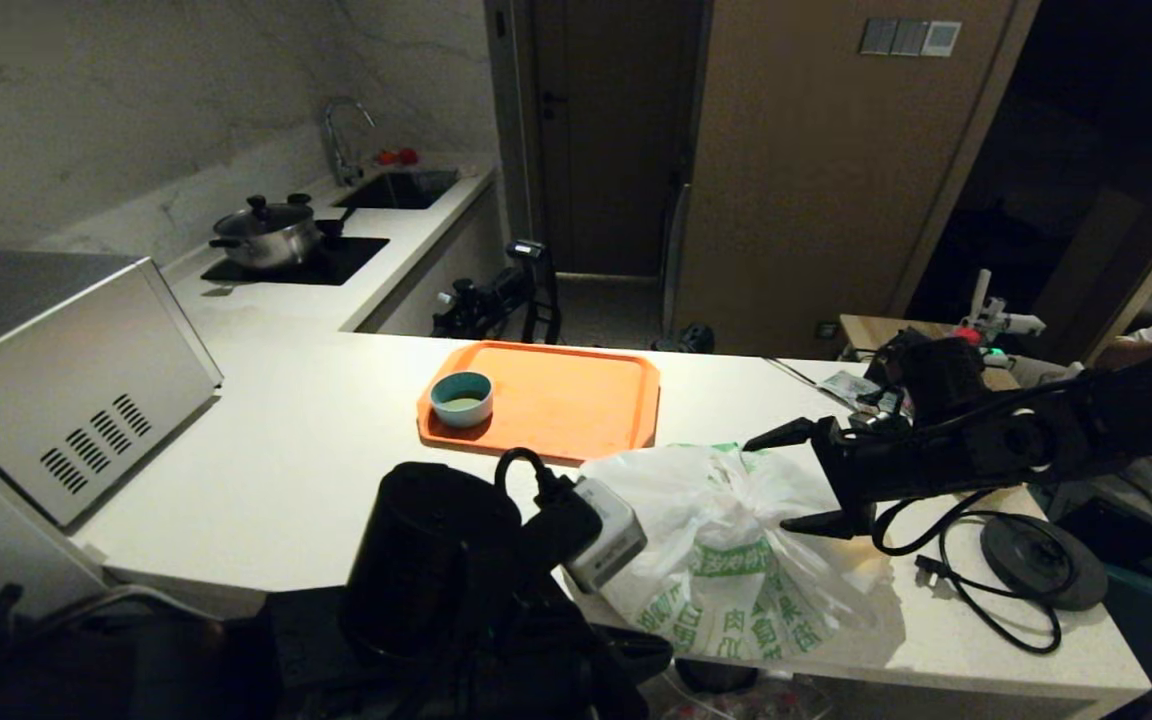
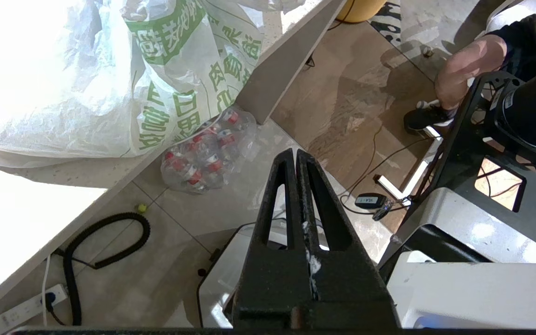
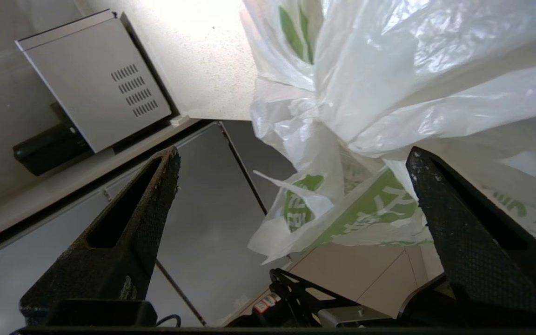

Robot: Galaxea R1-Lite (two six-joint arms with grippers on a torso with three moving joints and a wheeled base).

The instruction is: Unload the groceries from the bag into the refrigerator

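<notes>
The plastic shopping bag sits at the near edge of the counter. The right end effector, jaws wide open, should close on the bunched handles. The left end effector is closed, empty.

We can see green Chinese characters printed on the white plastic bag, in a banded panel and in a row along its lower side; in the head view they appear turned, and we make out 肉 among them, the rest being too creased to read with any certainty. In the left wrist view the same green print shows on the bag's crinkled side, distorted by folds. We find no other text clear enough to read
</notes>
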